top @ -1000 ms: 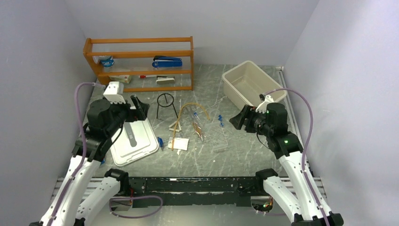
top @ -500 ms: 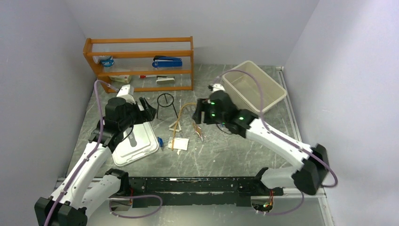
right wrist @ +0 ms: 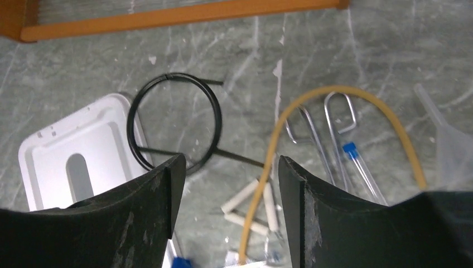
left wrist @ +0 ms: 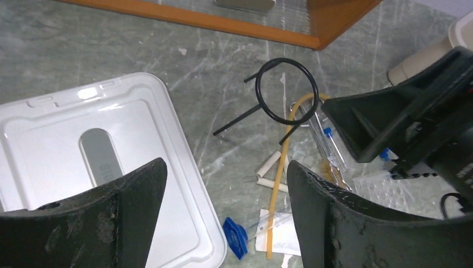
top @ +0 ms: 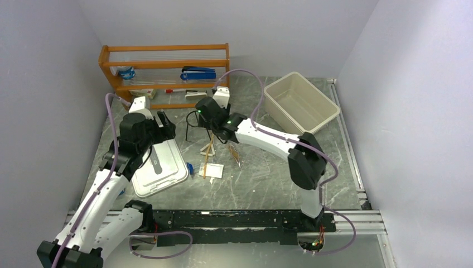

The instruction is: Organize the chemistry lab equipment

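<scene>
The black wire tripod ring [left wrist: 261, 100] [right wrist: 131, 123] stands in front of the orange shelf. Near it lie the amber rubber tubing [right wrist: 357, 92] [left wrist: 278, 184], the white triangle [right wrist: 240, 202] [left wrist: 270, 164], the metal tongs [right wrist: 340, 96], a blue-capped clear tube [right wrist: 350, 148] and a white paper packet [top: 215, 170] [left wrist: 279, 241]. A corner of the clear rack [left wrist: 379, 187] shows. My right gripper [top: 204, 109] [right wrist: 230, 167] hangs open above the ring and triangle, holding nothing. Over the white lid's right edge, my left gripper [top: 166, 124] [left wrist: 223, 184] is open and empty too.
A white plastic lid [top: 159, 167] [left wrist: 56, 145] lies at the left. The orange shelf [top: 167, 75] with a blue stapler stands at the back, a beige bin [top: 301, 100] at the back right. A blue cap [left wrist: 235, 237] lies beside the lid. The two grippers are close together.
My right arm has swung left from beside the beige bin, across the table, to above the tripod ring. The left gripper moved slightly down. Both stay open.
</scene>
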Controlling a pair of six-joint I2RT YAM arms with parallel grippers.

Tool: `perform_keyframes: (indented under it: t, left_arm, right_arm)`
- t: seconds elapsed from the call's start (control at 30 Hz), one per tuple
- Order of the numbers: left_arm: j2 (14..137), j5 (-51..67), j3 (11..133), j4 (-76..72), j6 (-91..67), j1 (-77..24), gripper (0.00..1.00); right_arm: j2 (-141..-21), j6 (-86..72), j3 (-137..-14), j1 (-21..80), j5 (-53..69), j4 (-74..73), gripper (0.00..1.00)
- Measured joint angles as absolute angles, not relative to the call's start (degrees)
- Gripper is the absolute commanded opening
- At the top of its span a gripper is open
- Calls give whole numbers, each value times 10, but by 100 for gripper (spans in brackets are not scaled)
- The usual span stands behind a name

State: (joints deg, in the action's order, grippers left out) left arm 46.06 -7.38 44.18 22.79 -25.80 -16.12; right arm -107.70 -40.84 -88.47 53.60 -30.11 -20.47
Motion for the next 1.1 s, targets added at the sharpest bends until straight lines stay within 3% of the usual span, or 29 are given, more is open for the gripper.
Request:
perform_keyframes:
  t: [0.3, 0.97, 1.1]
  left_arm:
    - [496, -109, 470, 240, -229, -161, 80]
    - [458, -159, 470, 258, -229, -161, 80]
    - [452, -159, 470, 258, -229, -161, 80]
  right_arm:
    - [-1203, -410, -1023, 540, -341, -239, 49]
    - [-1255, -420, -1072, 546, -352, -273, 2]
    - [-1254, -420, -1072, 550, -360, -271, 0]
